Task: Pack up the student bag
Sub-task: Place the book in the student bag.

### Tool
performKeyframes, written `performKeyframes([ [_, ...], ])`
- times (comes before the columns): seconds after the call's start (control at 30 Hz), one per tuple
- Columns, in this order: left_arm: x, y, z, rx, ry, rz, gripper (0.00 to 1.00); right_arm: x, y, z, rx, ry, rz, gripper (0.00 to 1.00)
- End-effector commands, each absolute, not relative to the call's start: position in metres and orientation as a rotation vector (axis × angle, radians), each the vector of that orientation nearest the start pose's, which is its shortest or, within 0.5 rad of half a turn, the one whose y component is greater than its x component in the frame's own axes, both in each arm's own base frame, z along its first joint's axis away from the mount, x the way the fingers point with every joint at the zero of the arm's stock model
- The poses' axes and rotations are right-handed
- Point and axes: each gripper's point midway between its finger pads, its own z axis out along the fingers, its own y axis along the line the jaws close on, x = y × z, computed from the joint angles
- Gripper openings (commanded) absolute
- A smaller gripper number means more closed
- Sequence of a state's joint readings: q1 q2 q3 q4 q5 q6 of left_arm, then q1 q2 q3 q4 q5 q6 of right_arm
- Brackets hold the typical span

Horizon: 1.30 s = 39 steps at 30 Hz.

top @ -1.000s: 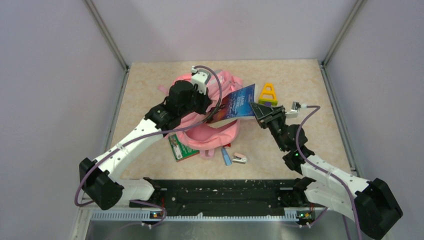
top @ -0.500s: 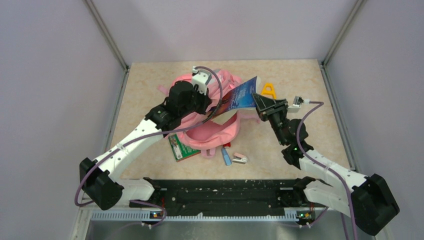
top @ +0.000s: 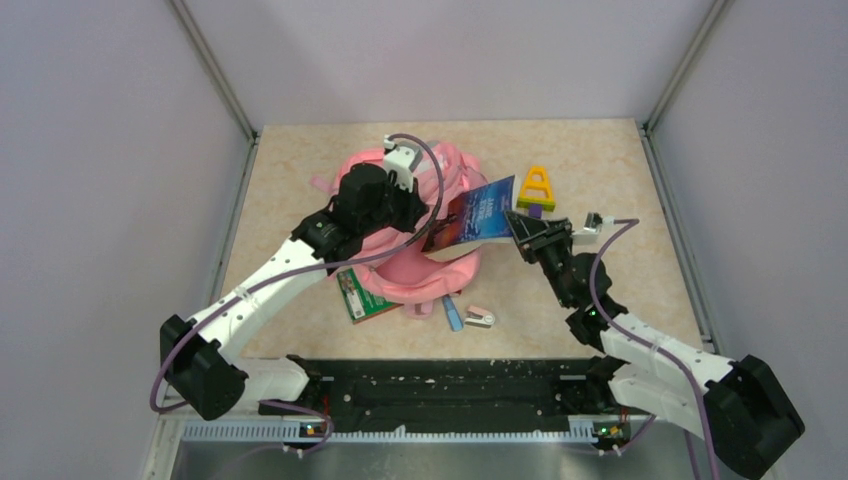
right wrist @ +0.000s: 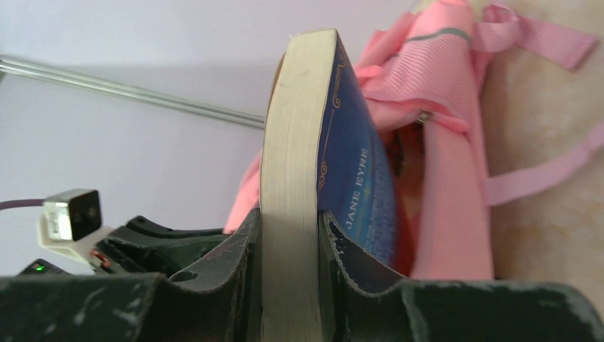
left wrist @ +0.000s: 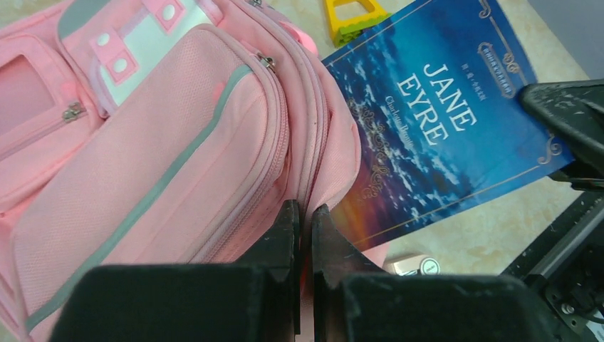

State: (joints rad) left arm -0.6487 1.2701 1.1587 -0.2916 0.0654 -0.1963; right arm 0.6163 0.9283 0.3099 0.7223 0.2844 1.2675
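My left arm (top: 285, 262) hides much of the backpack (top: 418, 277) from above; a green flat thing (top: 353, 296) lies half under it.

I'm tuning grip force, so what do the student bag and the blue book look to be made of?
The student bag looks like soft matte woven fabric: a fine weave shows on its pocket panel, with stitched seams. The book seems a paperback: smooth, faintly glossy printed cover, probably coated card, and a cream paper page block in the right wrist view.
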Motion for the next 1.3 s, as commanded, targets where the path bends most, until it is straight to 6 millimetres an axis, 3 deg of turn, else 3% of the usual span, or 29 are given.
performKeyframes([
  [0.0,0.289,-0.285,0.333,0.497,1.743,-0.863,0.00,0.276,0.193,0.218,0.732,1.498,1.286,0.00],
  [0.07,0.286,-0.287,0.329,0.504,1.752,-0.884,0.00,0.269,0.196,0.191,0.720,1.586,1.260,0.00],
  [0.17,0.282,-0.291,0.317,0.517,1.789,-0.916,0.00,0.262,0.199,0.166,0.659,1.678,1.209,0.00],
  [0.33,0.274,-0.293,0.296,0.548,1.841,-0.938,0.00,0.256,0.204,0.141,0.508,1.780,1.112,0.25],
  [0.43,0.270,-0.292,0.286,0.567,1.862,-0.937,0.00,0.253,0.211,0.136,0.400,1.797,1.106,0.37],
  [0.53,0.264,-0.293,0.282,0.599,1.861,-0.958,0.00,0.251,0.226,0.143,0.255,1.770,1.151,0.47],
  [0.77,0.246,-0.298,0.288,0.704,1.808,-1.032,0.00,0.255,0.245,0.153,0.095,1.691,1.191,0.58],
  [1.27,0.230,-0.299,0.303,0.738,1.732,-1.109,0.00,0.282,0.253,0.135,0.267,1.673,1.242,0.81],
])
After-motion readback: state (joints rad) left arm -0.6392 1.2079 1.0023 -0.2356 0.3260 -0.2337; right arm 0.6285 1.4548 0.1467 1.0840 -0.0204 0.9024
